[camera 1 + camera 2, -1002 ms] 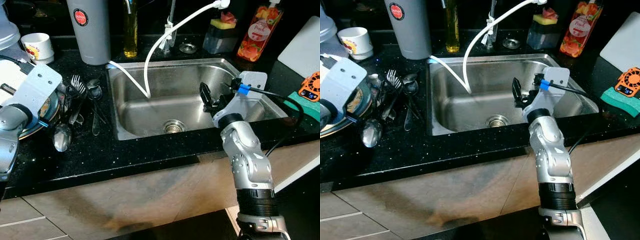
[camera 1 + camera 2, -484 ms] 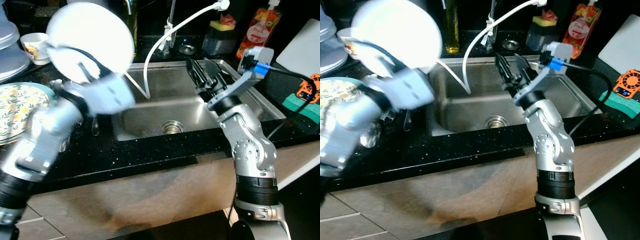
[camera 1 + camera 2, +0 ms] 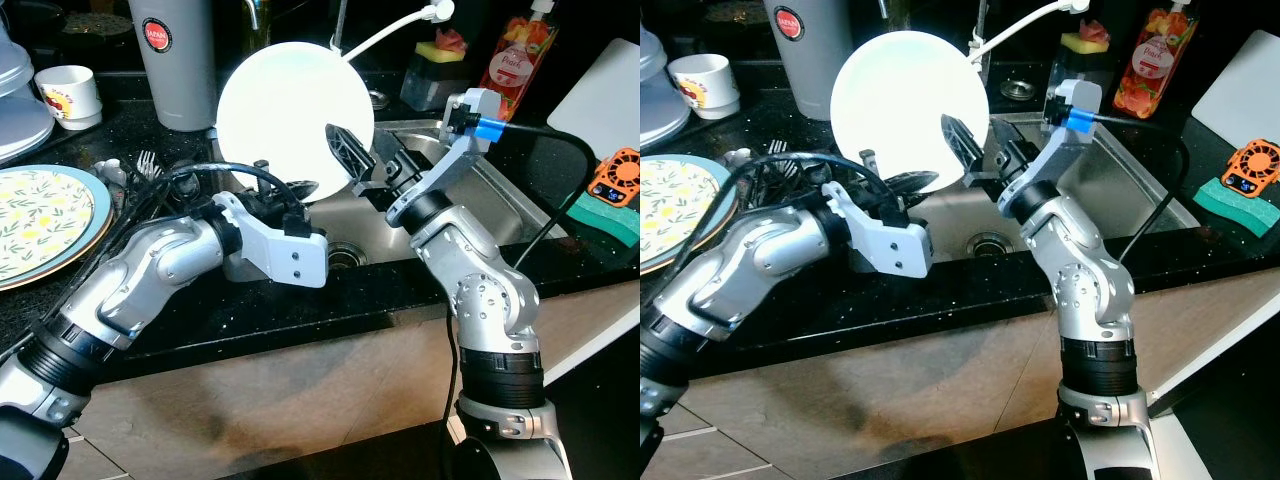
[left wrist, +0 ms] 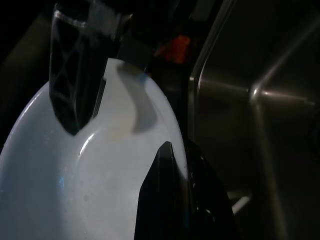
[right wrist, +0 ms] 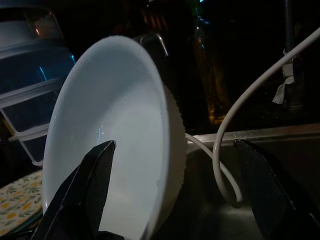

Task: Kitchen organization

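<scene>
A white plate (image 3: 290,110) stands upright over the left side of the steel sink (image 3: 1130,190). My left gripper (image 3: 290,190) is shut on its lower rim; in the left wrist view one finger (image 4: 75,85) lies on the plate's face (image 4: 75,190) and the other (image 4: 165,200) sits behind the rim. My right gripper (image 3: 365,165) is open at the plate's right edge. One of its fingers (image 5: 85,195) is in front of the plate (image 5: 115,135), the other (image 5: 270,185) behind it, apart from the rim.
A flower-patterned plate (image 3: 40,215) and loose cutlery (image 3: 150,165) lie on the black counter at left. A grey tumbler (image 3: 175,60), cup (image 3: 70,92), white hose (image 3: 390,35), soap bottle (image 3: 515,60) and white board (image 3: 610,95) stand behind and right of the sink.
My left arm lifted the white plate off the patterned one and swung it right, over the sink. My right gripper rose and moved left to the plate's edge.
</scene>
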